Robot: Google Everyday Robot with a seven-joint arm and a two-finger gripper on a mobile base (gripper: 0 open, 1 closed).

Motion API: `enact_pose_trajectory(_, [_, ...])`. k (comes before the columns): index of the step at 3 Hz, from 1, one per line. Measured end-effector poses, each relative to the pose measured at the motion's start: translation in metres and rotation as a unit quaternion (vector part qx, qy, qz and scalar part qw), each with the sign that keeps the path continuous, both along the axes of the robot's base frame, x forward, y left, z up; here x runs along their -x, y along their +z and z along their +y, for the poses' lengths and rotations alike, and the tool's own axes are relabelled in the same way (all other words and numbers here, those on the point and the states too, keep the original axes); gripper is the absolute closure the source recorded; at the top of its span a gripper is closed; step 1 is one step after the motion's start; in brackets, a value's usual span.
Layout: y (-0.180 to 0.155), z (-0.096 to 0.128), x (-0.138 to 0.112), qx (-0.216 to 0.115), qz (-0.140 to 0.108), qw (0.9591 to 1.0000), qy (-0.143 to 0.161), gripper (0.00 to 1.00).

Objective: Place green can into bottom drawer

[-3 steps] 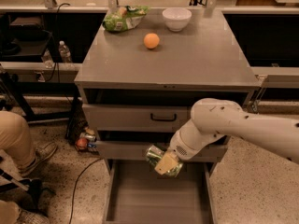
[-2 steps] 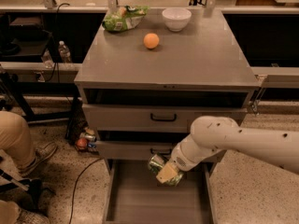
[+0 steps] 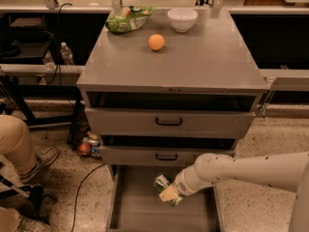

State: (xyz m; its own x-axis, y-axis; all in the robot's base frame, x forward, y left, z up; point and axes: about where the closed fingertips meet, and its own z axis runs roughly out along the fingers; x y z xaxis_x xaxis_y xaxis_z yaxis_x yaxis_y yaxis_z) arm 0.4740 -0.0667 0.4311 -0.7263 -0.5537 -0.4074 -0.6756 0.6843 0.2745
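Note:
The grey cabinet's bottom drawer (image 3: 137, 209) is pulled out, its flat grey floor showing. My white arm reaches in from the right, low over that drawer. My gripper (image 3: 168, 192) is shut on the green can (image 3: 162, 182), a shiny green-and-silver can held tilted just above the drawer floor, near the drawer's middle. The can's middle is hidden behind the gripper.
On the cabinet top stand an orange ball (image 3: 156, 42), a white bowl (image 3: 182, 19) and a crinkled green snack bag (image 3: 126, 19). The two higher drawers (image 3: 169, 121) with black handles are slightly open. A person's leg and shoe (image 3: 29, 153) are at the left; cans lie on the floor (image 3: 88, 144).
My gripper has moved down with the green can, from the front of the middle drawer to low inside the open bottom drawer. Nothing on the cabinet top has moved.

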Motion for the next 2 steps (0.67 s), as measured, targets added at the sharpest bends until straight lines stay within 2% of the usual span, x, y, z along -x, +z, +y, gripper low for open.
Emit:
enact_pose_trajectory(1, [-0.0752, 0.014, -0.0003, -0.027, 0.038, 0.9989, -0.009, 1.0])
enact_pose_trajectory(2, [-0.0732, 0.0137, -0.0009, -0.026, 0.037, 0.999, -0.009, 1.0])
